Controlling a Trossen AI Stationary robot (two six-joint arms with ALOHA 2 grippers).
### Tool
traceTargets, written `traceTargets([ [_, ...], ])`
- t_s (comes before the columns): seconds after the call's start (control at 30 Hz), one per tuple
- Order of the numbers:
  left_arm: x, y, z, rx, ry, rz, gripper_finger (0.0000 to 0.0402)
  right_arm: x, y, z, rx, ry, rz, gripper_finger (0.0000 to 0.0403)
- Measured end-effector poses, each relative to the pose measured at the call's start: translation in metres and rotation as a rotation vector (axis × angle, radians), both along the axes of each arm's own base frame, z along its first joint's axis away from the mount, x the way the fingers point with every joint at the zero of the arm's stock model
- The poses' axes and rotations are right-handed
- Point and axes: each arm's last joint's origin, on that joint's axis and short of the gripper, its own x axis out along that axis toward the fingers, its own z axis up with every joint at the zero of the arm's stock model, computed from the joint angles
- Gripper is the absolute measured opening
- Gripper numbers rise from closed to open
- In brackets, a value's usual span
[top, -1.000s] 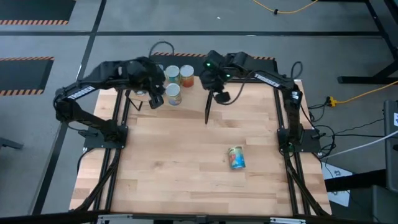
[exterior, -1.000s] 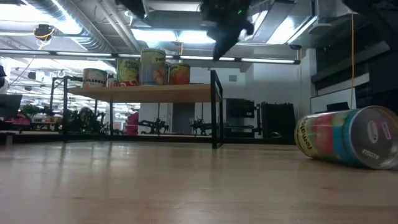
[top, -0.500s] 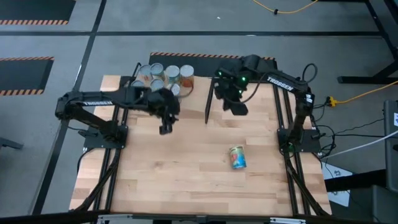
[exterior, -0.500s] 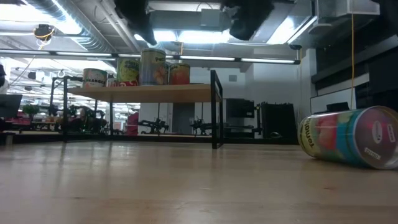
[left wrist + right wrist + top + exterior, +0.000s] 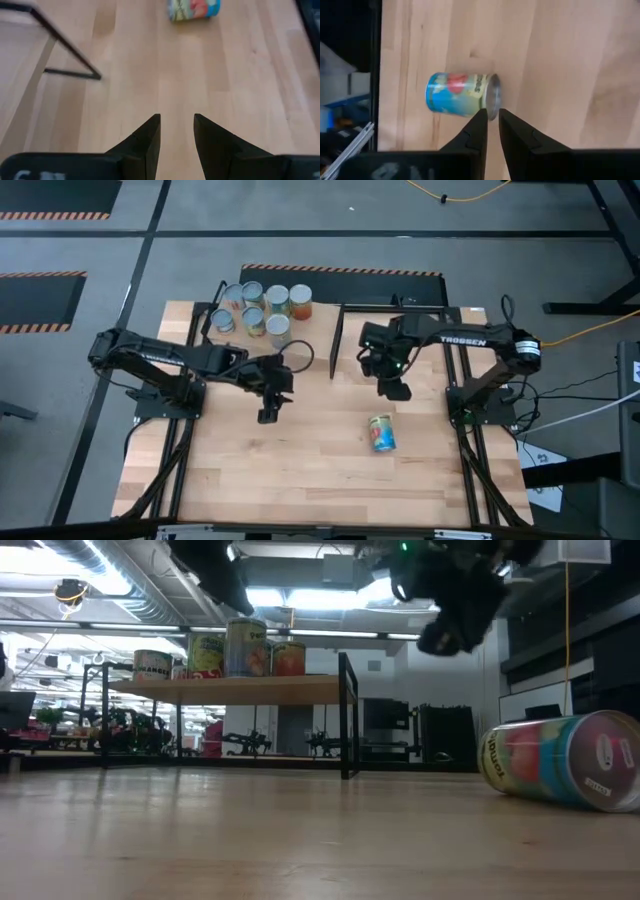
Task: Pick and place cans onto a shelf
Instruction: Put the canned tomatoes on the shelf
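With fingers nearly together, the right gripper (image 5: 394, 390) is hovering above the last fallen can (image 5: 380, 432) mid-table; next, it likely needs opening and descending. The left gripper (image 5: 267, 415), parted and empty, is waiting nearby.

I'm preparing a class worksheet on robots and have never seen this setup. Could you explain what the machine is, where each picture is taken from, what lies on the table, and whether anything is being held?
This is a robot with two dark arms at a wooden table. Each arm ends in a two-finger end effector.

The high view looks straight down. The low view looks level across the tabletop. Each wrist view looks forward past that arm's own fingers.

At the table's far edge stands the shelf, carrying a group of upright cans. One more can lies on its side on the table.

The left end effector is open over bare wood. The right end effector, nearly shut, hovers near the lying can. Neither holds anything.
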Motion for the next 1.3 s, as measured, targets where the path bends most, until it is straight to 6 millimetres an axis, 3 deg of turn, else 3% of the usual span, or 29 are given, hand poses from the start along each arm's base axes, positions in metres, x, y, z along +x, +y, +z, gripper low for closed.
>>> traceTargets([
  [0.23, 0.001, -0.011, 0.003, 0.032, -0.047, -0.010, 0.0110, -0.010, 0.008, -0.038, 0.191, 0.018, 0.041, 0.0053],
  [0.5, 0.001, -0.013, 0.003, 0.045, -0.051, -0.003, 0.0110, -0.015, 0.009, -0.065, 0.206, 0.002, 0.042, 0.0053],
  [0.87, 0.002, -0.012, 0.003, 0.067, -0.058, 0.019, 0.0110, -0.011, 0.008, -0.067, 0.197, -0.032, 0.025, 0.0053],
  [1.07, 0.002, -0.012, 0.003, 0.051, -0.058, 0.036, 0.0110, -0.011, 0.005, -0.070, 0.063, 0.030, -0.061, 0.0055],
  [1.3, 0.002, -0.012, 0.003, 0.038, -0.058, 0.051, 0.0110, -0.011, 0.005, -0.070, 0.065, 0.042, -0.081, 0.0117],
])
